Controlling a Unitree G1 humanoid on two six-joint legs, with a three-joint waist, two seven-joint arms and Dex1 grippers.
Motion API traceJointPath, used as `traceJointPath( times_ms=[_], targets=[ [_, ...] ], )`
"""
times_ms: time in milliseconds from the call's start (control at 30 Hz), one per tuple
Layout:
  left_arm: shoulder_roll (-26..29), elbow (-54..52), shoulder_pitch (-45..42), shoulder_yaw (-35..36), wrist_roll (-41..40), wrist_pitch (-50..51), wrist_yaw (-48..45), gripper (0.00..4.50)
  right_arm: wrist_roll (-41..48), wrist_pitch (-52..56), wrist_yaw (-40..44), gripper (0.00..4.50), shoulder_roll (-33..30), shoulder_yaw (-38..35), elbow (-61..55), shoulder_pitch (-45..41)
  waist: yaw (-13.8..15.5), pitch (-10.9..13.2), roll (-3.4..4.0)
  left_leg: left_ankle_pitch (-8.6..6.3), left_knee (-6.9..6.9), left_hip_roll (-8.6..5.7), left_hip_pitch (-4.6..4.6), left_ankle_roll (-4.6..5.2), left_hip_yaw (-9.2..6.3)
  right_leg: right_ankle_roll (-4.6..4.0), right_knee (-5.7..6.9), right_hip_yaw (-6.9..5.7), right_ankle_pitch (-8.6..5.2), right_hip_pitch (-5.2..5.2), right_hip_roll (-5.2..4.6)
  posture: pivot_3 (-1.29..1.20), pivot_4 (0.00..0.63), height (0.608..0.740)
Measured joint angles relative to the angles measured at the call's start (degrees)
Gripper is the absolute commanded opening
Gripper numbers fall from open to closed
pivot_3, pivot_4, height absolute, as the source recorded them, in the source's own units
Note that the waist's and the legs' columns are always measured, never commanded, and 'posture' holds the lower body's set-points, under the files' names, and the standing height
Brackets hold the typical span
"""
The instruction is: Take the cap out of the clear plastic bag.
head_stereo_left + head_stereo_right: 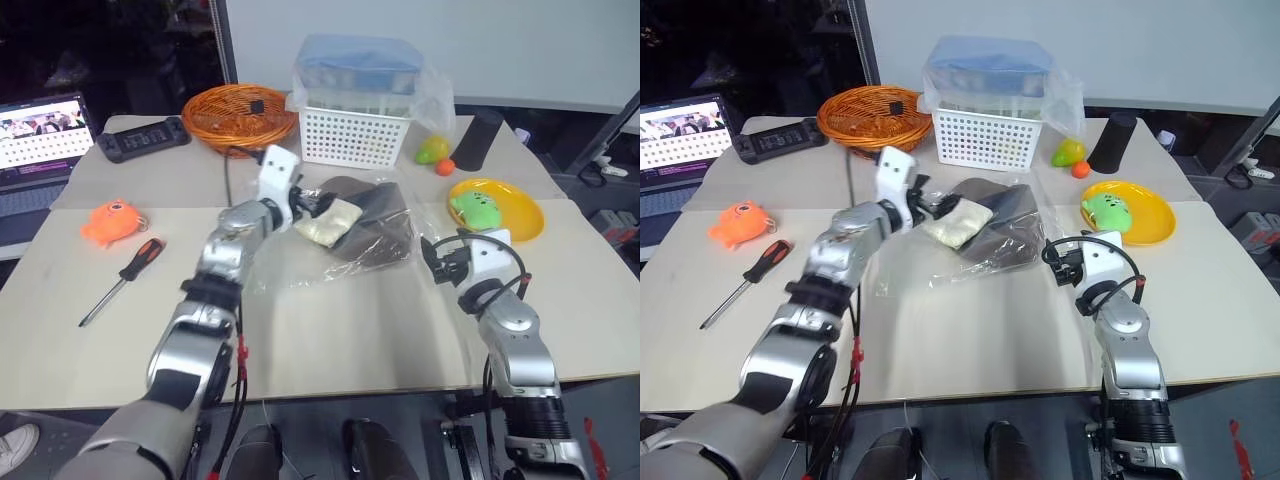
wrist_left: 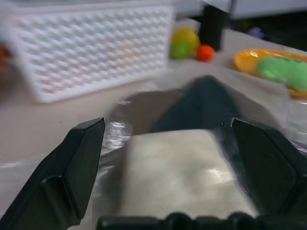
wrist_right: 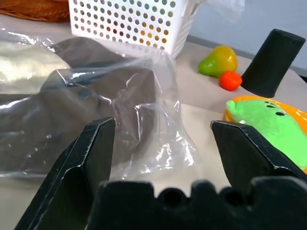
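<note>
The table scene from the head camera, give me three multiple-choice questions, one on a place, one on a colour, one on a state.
1. Where does the green toy lie?
A. on the round yellow plate
B. in the orange wicker basket
C. on the laptop

2. What colour is the screwdriver's handle?
A. blue and white
B. red and black
C. all green

3. Where is the soft dark-brown fabric cap?
A. on bare table
B. inside the clear plastic bag
C. in the white perforated basket

Key: A, the green toy rests on the yellow plate. B, the screwdriver shows red and black. B, the cap lies under the bag's glossy film.
</note>
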Motion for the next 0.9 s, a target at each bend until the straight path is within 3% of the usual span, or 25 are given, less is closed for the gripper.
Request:
traceJointPath(
  times_ms=[100, 300, 333, 400, 500, 767, 900],
  targets=[
    [-0.77, 10.84, -3.27, 0.36, 1.37, -1.76, -1.97, 4.50, -0.02, 0.69, -1.00, 3.81, 0.04, -0.44, -1.57, 1.52, -0.33, 0.00, 0.00, -0.07, -0.04, 0.00, 0.02, 0.11, 0.00, 0.01, 0.03, 0.03, -0.01, -0.02, 0.02, 0.00, 0.150, 0.740],
    [-1.69, 19.83, -4.03, -1.55, 7.50, -6.10, -1.34, 4.50, 0.04, 1.81, -2.06, 3.81, 0.27, -0.78, -3.57, 2.00, 0.01, 0.00, 0.00, -0.07, 0.04, -0.02, 0.01, 0.11, 0.00, 0.02, 0.07, 0.04, -0.01, -0.02, 0.00, 0.00, 0.150, 0.740],
    [-1.86, 20.41, -4.47, -1.83, 8.38, -6.43, -1.33, 4.09, 0.06, 2.03, -2.27, 3.83, 0.26, -1.00, -3.87, 2.00, 0.09, 0.00, 0.00, -0.07, 0.06, -0.02, 0.01, 0.10, 0.00, 0.03, 0.07, 0.03, 0.00, 0.00, 0.00, 0.00, 0.150, 0.740],
    [-2.02, 20.88, -4.88, -1.99, 9.52, -6.50, -1.25, 3.78, 0.06, 2.14, -2.31, 3.83, 0.26, -1.18, -3.96, 2.00, 0.12, 0.00, 0.00, -0.07, 0.09, -0.02, 0.02, 0.10, 0.00, 0.04, 0.09, 0.03, 0.00, 0.01, 0.00, 0.00, 0.150, 0.740],
    [-2.14, 21.10, -5.09, -2.04, 11.01, -6.74, -1.38, 2.55, 0.05, 2.47, -2.36, 3.83, 0.26, -1.73, -3.96, 1.99, 0.12, 0.00, 0.00, -0.07, 0.10, -0.02, 0.02, 0.10, 0.00, 0.04, 0.11, 0.03, 0.00, 0.01, 0.00, 0.00, 0.150, 0.740],
    [-2.20, 21.13, -5.23, 0.88, 11.18, -8.71, -0.55, 0.11, -0.10, 2.54, -2.40, 3.83, 0.95, -1.14, -3.89, 0.84, 0.05, 0.00, 0.00, -0.07, 0.12, -0.01, 0.02, 0.10, 0.00, 0.04, 0.13, 0.04, 0.00, 0.00, 0.00, 0.00, 0.150, 0.740],
    [-1.25, 20.42, -5.32, 3.75, 9.91, -9.60, 1.02, 0.01, -0.14, 2.57, -2.35, 3.83, 1.64, 0.21, -3.65, 0.24, -0.09, 0.01, 0.00, -0.07, 0.12, -0.01, -0.02, 0.10, 0.00, 0.05, 0.13, 0.04, 0.01, -0.04, 0.00, 0.00, 0.150, 0.740]
  ],
)
